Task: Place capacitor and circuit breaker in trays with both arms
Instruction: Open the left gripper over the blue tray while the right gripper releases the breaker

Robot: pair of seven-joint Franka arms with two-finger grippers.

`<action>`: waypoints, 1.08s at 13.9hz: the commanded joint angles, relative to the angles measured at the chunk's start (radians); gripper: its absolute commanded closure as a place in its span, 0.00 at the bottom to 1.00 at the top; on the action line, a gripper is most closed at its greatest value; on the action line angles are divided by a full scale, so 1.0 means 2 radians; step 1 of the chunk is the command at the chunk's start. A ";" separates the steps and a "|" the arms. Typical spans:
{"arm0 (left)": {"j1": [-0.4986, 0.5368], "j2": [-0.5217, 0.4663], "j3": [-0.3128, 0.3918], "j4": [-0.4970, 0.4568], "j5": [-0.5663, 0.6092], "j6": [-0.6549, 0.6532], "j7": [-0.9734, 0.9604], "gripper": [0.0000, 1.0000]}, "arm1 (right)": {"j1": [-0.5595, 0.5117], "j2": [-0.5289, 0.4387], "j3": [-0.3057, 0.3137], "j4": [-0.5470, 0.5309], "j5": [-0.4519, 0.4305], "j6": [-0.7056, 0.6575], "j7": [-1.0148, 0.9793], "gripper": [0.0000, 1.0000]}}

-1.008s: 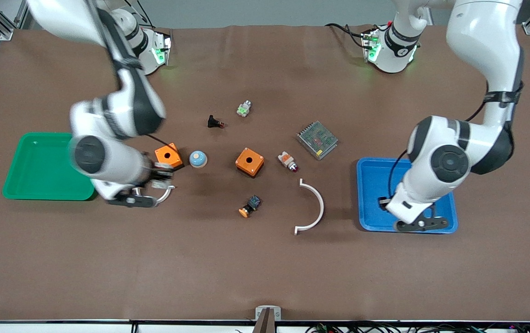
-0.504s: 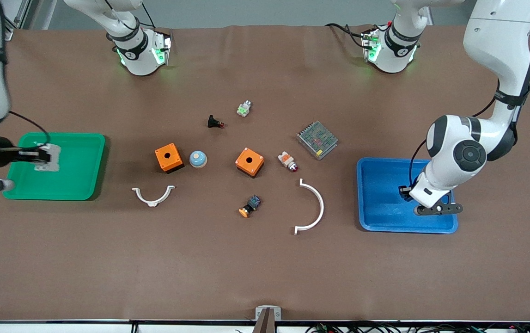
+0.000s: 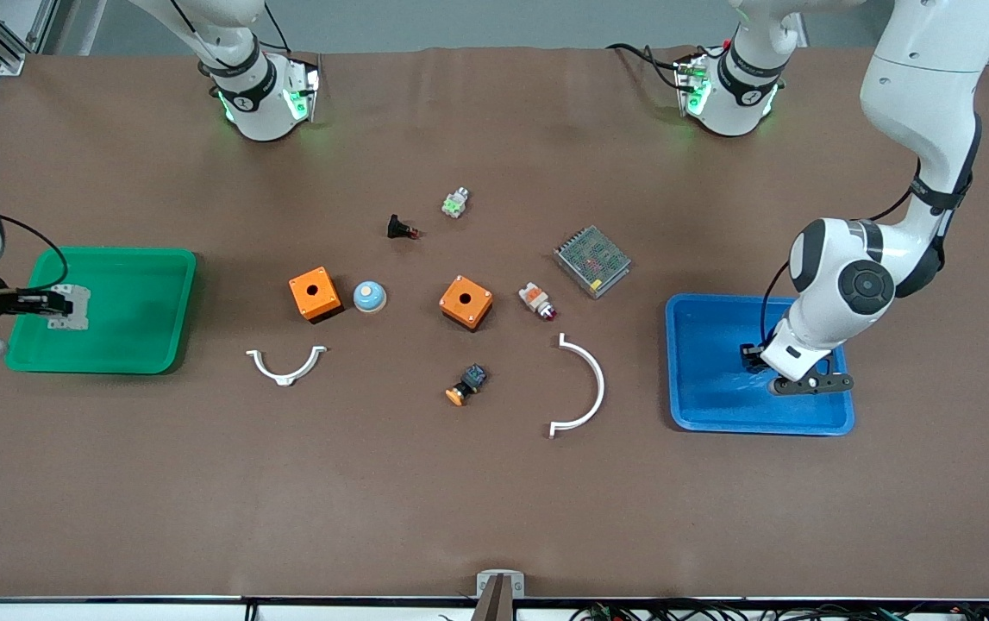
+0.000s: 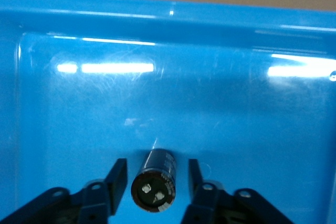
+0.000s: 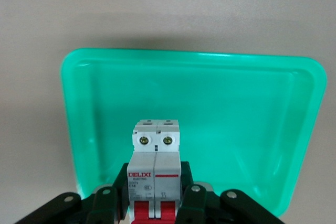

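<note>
Your right gripper (image 5: pixel 156 203), clamped on the circuit breaker (image 5: pixel 156 169), had swung over the green tray (image 3: pixel 140 345). Your left gripper (image 4: pixel 156 182) had opened slightly; the capacitor (image 4: pixel 155 180) lay loose between its fingers in the blue tray (image 4: pixel 210 77).

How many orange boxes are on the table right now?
2. One orange box sits toward the right arm's end, beside the blue dome. The other orange box sits mid-table, beside the white and orange part. None looks hidden.

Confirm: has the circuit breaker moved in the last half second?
Yes. The circuit breaker, held by the right gripper, has shifted outward over the green tray, away from the orange boxes.
</note>
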 commanded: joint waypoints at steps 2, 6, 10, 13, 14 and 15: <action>0.005 -0.038 -0.005 0.033 0.007 -0.028 0.006 0.00 | -0.018 0.017 0.012 -0.041 -0.010 0.074 -0.005 0.72; 0.004 -0.097 -0.006 0.122 0.005 -0.141 0.007 0.00 | -0.022 0.028 0.011 -0.065 -0.010 0.121 -0.005 0.70; 0.004 -0.139 -0.008 0.196 0.000 -0.266 0.010 0.00 | -0.024 0.030 0.012 -0.065 -0.010 0.116 -0.004 0.00; 0.006 -0.175 -0.013 0.225 -0.018 -0.352 0.041 0.00 | -0.017 0.006 0.015 -0.050 -0.003 0.080 0.003 0.01; 0.007 -0.187 -0.009 0.228 -0.042 -0.372 0.062 0.00 | -0.011 -0.002 0.018 -0.045 -0.002 0.070 0.015 0.01; 0.016 -0.207 -0.006 0.227 -0.062 -0.392 0.086 0.00 | 0.008 -0.013 0.019 -0.045 -0.002 0.063 0.048 0.01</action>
